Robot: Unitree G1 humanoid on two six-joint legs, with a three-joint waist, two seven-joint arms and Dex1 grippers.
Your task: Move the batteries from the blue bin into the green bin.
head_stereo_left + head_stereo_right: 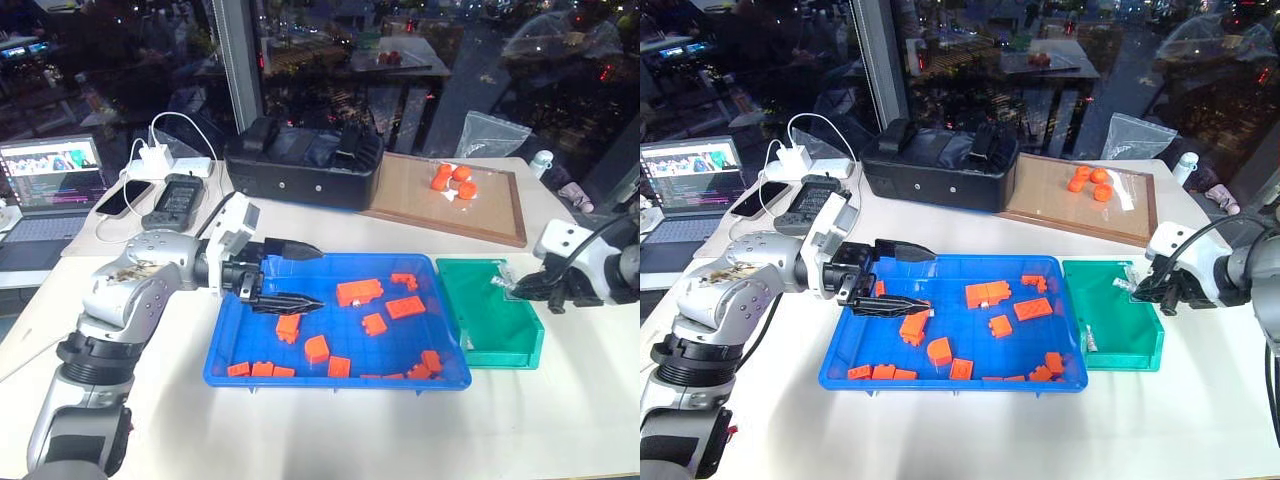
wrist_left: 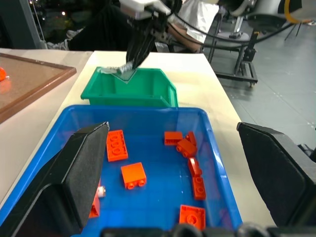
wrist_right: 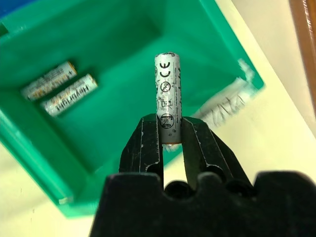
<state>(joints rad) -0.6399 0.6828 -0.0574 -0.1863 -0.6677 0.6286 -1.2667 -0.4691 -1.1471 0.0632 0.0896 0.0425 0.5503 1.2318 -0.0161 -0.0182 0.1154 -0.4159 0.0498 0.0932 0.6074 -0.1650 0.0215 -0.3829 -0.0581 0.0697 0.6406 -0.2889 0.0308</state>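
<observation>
Risk: we note right gripper [image 3: 169, 140] pinching battery [image 3: 167, 94] by its end above green bin [image 3: 103, 148], 3 o'clock edge; early release bounces it out. Left gripper [image 1: 300, 275] gapes wide, empty, over blue bin [image 1: 330, 378].

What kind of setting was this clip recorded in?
Probably an indoor lab or office at night: a white table by a dark window with city lights, an open laptop showing code, and a charger beside a black box.

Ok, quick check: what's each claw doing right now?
Left claw: open, empty, over the blue bin.
Right claw: shut on a battery, above the green bin.
</observation>
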